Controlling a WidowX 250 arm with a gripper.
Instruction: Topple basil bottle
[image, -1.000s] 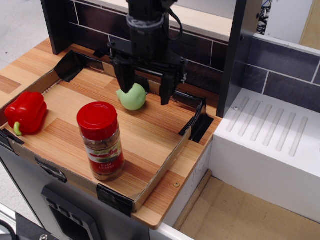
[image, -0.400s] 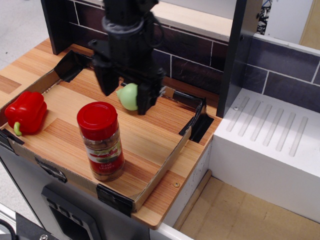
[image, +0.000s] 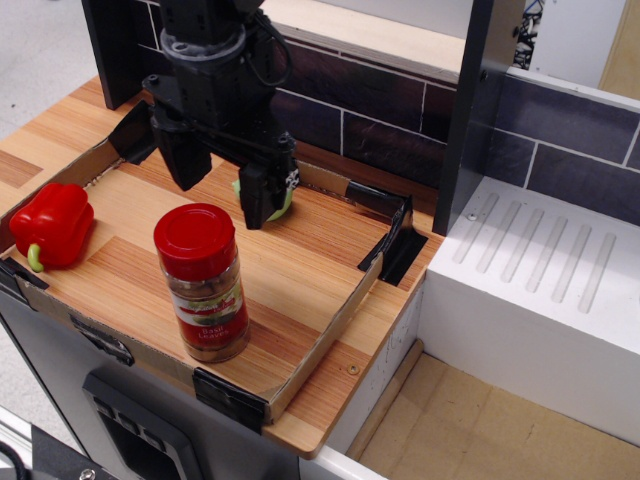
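You've got the gripper (image: 220, 190) hanging wide open w/ nothing in it, just behind and above the basil bottle (image: 203, 283), which stands upright at the tray's (image: 318, 338) front, red pepper (image: 51, 225) to its left.

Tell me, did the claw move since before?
Yes. The claw slid left along the brick wall, toward the basil bottle.

Open black claw (image: 222, 190) hangs above and behind the upright red-capped clear basil bottle (image: 203, 283). Bare wooden counter (image: 300, 270) lies right of the bottle. A red bell pepper (image: 50, 226) stands well left.
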